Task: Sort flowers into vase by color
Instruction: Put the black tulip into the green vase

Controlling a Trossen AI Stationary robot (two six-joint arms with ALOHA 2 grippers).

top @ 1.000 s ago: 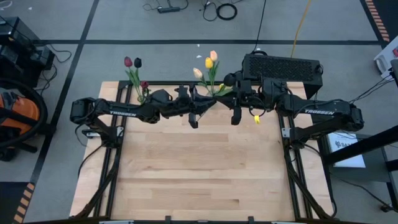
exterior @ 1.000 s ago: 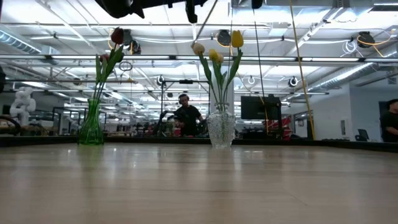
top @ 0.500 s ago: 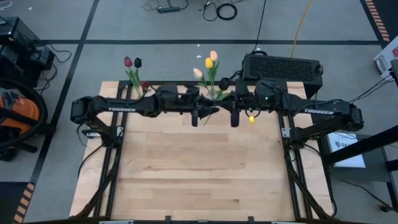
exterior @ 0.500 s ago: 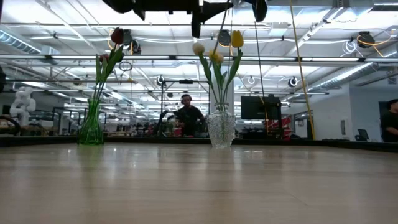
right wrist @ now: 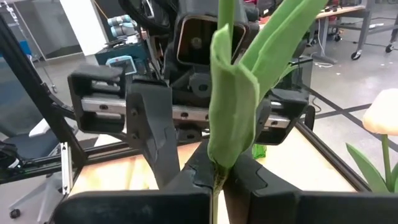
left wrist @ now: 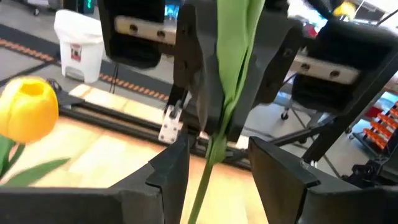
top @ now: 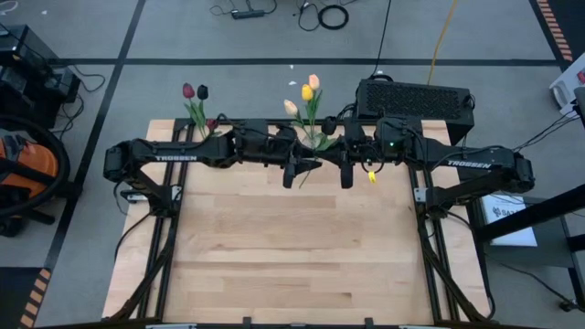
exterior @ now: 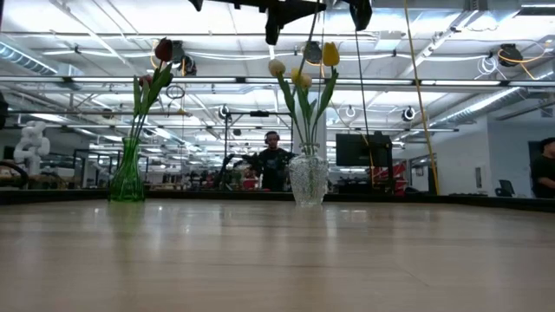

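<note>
A tulip with a long green stem and leaf (right wrist: 233, 106) is held high above the table's far middle. My right gripper (right wrist: 216, 180) is shut on it. A dark head (top: 372, 176) shows just beside that gripper. My left gripper (left wrist: 214, 171) faces it, open, one finger on each side of the stem (left wrist: 208, 158). Behind them a clear vase (exterior: 308, 178) holds yellow and cream tulips (exterior: 303, 74). A green vase (exterior: 127, 173) at the far left holds dark red tulips (exterior: 162, 50). My right gripper pinches the stem just below the leaf's base (right wrist: 217, 174) between its two fingers, which lie across the stem. It comes in from the table's right. The flower is lifted clear of the table and of both vases.
Both vases stand along the table's far edge (top: 274, 123). The wide wooden tabletop (top: 292, 247) lies below and in front of the arms. A black box (top: 416, 99) sits behind the right arm. A person (exterior: 273, 160) stands in the room beyond the table.
My left gripper has opened and let go of the stem, coming down a little. My right gripper has come down a little and keeps the flower, which stays high above the table.
</note>
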